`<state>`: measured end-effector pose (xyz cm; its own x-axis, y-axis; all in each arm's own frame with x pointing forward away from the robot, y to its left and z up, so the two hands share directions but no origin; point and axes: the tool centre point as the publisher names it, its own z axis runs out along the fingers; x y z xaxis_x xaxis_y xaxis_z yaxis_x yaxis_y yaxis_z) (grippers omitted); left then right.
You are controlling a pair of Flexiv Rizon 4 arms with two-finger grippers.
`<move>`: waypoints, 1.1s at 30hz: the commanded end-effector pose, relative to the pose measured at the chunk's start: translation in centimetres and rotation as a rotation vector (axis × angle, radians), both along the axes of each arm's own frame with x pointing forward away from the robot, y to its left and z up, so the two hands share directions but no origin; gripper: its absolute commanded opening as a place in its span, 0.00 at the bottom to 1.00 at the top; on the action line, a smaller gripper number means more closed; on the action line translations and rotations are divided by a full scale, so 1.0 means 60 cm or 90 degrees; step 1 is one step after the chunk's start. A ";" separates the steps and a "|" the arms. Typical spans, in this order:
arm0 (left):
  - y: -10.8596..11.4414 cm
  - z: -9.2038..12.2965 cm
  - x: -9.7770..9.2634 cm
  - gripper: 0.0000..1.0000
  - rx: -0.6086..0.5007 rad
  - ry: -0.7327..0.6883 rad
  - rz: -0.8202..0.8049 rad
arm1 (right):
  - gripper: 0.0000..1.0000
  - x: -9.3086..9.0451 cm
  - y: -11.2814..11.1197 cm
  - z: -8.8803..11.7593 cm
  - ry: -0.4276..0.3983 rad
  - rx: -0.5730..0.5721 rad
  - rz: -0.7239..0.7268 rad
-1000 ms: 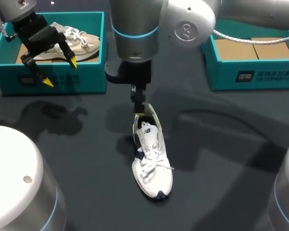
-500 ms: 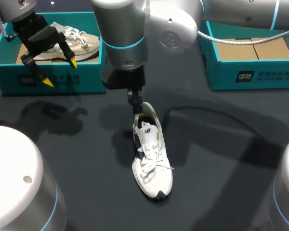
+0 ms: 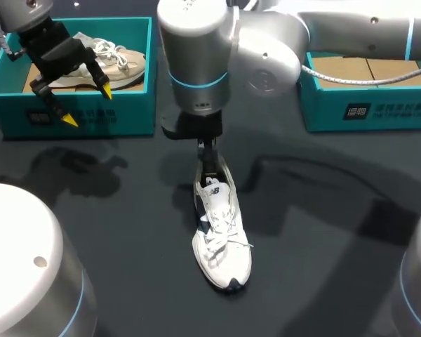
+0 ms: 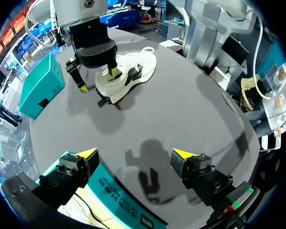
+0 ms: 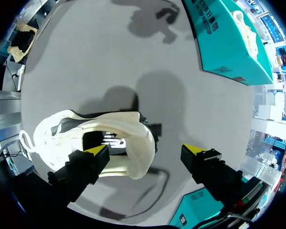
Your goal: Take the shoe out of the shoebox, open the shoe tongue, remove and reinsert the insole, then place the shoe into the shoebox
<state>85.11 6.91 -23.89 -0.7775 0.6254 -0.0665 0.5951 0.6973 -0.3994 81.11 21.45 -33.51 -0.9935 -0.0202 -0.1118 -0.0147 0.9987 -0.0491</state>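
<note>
White shoe (image 3: 221, 232) lies on the table (image 3: 323, 232). The right hand (image 5: 145, 150) is spread, one finger inside its heel. The left hand (image 3: 88, 105) hangs spread above the shoebox (image 3: 130, 112).

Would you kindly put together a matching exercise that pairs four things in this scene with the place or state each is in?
Things:
1. white shoe
2. beige shoe
3. left tool
4. right tool

Places:
A. open, with one finger inside the white shoe's heel opening
B. lying on the dark table, outside any box
C. open, above the front wall of the left shoebox
D. inside the left shoebox

Pairs: 1-B, 2-D, 3-C, 4-A
</note>
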 end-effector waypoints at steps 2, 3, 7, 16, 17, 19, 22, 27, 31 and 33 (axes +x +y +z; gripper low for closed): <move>0.001 0.001 -0.001 1.00 0.001 -0.001 0.000 | 1.00 0.011 -0.011 -0.027 0.016 0.019 -0.001; 0.001 0.001 -0.001 1.00 0.001 -0.001 0.000 | 1.00 0.013 -0.013 -0.031 0.018 0.025 -0.002; 0.001 0.001 -0.001 1.00 0.001 -0.001 0.000 | 1.00 0.016 -0.018 -0.047 0.031 0.042 -0.004; 0.001 0.001 -0.001 1.00 0.001 -0.001 0.000 | 0.94 0.020 -0.010 -0.063 0.045 0.052 -0.002; 0.001 0.001 -0.001 1.00 0.001 -0.001 0.000 | 0.92 0.020 -0.008 -0.064 0.047 0.052 -0.002; 0.001 0.001 -0.001 1.00 0.001 -0.001 0.000 | 0.90 0.021 -0.005 -0.066 0.050 0.052 0.000; 0.001 0.001 -0.001 1.00 0.001 -0.001 0.000 | 0.87 0.021 -0.002 -0.071 0.056 0.055 0.000; 0.001 0.001 -0.001 1.00 0.001 -0.001 0.000 | 0.77 0.021 0.003 -0.080 0.067 0.058 -0.001; 0.001 0.001 -0.001 1.00 0.001 -0.001 0.000 | 0.68 0.021 0.003 -0.086 0.074 0.058 -0.005; 0.001 0.001 -0.001 1.00 0.001 -0.001 0.000 | 0.60 0.020 0.002 -0.088 0.076 0.060 -0.008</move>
